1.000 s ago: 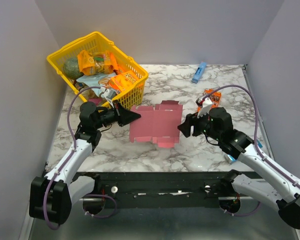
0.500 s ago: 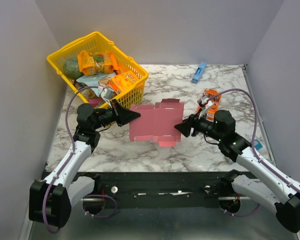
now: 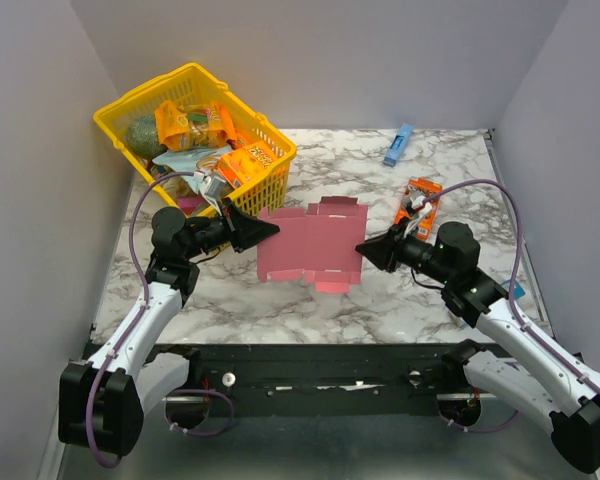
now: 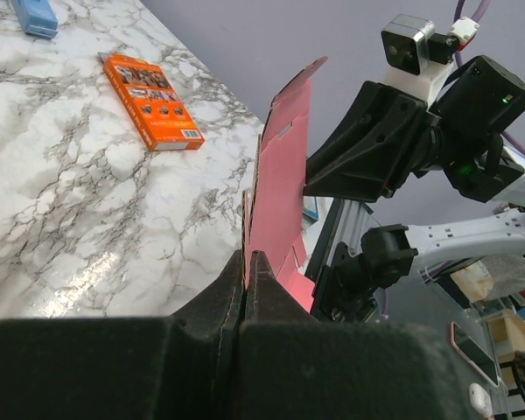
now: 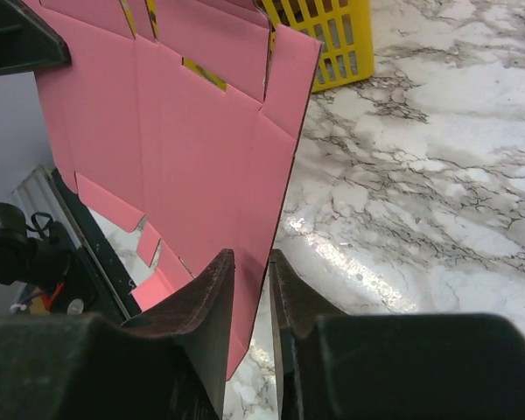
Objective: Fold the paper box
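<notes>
Matt pink card paper box (image 3: 305,245), glossy marbled table (image 3: 450,185), yellow plastic basket (image 3: 263,192)

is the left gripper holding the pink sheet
Yes, the left gripper is pinched shut on the left edge of the paper box.

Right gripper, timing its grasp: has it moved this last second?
Yes: right gripper's body turned a little near the orange printed snack box, jaws narrowing around the pink card sheet.

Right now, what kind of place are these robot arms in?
Likely a robot test cell: plain grey walls enclose a marble-patterned tabletop, two white arms are bolted at its near edge, with a yellow plastic basket of snacks.
</notes>
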Available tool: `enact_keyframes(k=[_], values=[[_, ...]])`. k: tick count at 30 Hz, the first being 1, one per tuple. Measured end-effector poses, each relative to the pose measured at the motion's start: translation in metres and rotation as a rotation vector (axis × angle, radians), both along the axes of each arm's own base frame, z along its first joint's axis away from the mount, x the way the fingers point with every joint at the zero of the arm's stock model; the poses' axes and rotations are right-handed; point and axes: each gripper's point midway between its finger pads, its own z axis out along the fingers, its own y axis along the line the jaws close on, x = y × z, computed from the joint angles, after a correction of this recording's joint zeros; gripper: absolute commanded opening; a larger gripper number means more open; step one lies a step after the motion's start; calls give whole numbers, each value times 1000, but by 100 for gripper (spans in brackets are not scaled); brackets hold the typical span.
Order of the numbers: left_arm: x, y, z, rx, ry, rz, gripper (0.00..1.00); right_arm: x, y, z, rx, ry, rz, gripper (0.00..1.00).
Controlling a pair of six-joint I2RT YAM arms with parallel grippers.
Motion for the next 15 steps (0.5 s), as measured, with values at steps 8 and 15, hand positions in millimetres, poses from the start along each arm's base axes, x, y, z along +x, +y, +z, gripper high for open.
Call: enact_keyframes(k=[8,15], values=[[0,1,-1,-3,-2,2,0,-3,2,3,12,-6,27,21],[2,2,0,-5,-8,7,0,-10,11,16,67,-33,90,7]])
